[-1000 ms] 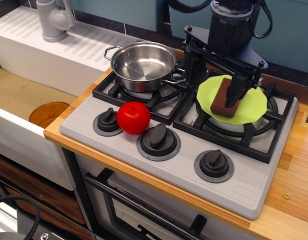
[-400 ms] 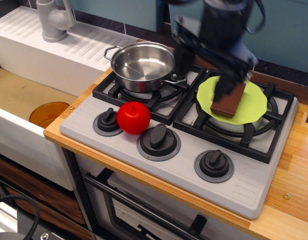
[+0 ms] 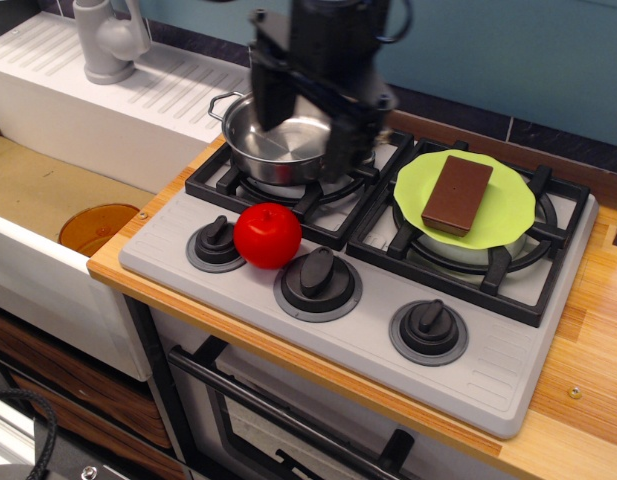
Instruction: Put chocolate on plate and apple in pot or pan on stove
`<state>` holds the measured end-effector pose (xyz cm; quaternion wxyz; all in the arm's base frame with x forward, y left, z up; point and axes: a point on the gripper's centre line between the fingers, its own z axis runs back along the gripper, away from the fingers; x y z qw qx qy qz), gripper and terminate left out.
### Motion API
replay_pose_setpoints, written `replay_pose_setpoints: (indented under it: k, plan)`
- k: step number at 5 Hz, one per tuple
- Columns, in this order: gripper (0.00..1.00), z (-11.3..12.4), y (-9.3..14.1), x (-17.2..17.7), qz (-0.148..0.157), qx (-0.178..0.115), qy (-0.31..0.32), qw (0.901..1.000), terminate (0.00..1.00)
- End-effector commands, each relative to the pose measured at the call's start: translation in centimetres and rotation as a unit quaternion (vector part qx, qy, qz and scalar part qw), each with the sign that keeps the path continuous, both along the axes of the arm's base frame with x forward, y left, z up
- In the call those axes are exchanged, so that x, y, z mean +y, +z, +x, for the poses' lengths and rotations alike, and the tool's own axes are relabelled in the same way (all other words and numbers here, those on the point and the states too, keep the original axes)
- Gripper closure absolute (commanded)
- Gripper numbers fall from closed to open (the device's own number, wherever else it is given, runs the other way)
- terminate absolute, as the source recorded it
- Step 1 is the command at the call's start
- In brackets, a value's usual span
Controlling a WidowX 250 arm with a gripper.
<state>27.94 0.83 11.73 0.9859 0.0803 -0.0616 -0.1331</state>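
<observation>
Hanging over the pot: the claw (image 3: 303,135), fingers spread apart with nothing between them, one dark finger on each side of the steel bowl.
Apple: the apple (image 3: 268,236) lies below the claw and slightly to its left, toward the front edge, apart from it; it rests on the grey stove (image 3: 488,375) panel between the leftmost and middle knobs, touching or almost touching both.
Apple axis: round, so no long axis to line up with; any approach angle should do.
Pot: the pot (image 3: 278,140) sits right under the claw on the left burner, looking empty where it shows.
Chocolate: to the right of the claw, well apart, the chocolate (image 3: 457,194) lies flat on the plate (image 3: 508,215), long side running front-to-back with a slight tilt.
Progress, as I judge: chocolate part done; apple not yet moved.
Writing: no brand, label or lettering readable anywhere.
</observation>
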Motion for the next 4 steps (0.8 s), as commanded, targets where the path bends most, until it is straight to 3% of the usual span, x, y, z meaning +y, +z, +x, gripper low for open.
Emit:
replay_pose_setpoints:
  k: [1,4]
  plan:
    - [0.00,0.7,-0.4,3.5,-0.005,-0.034,-0.011,0.9994,0.00]
    - [0.00,0.6,-3.6,3.6,-0.001,-0.056,0.002,0.9984,0.00]
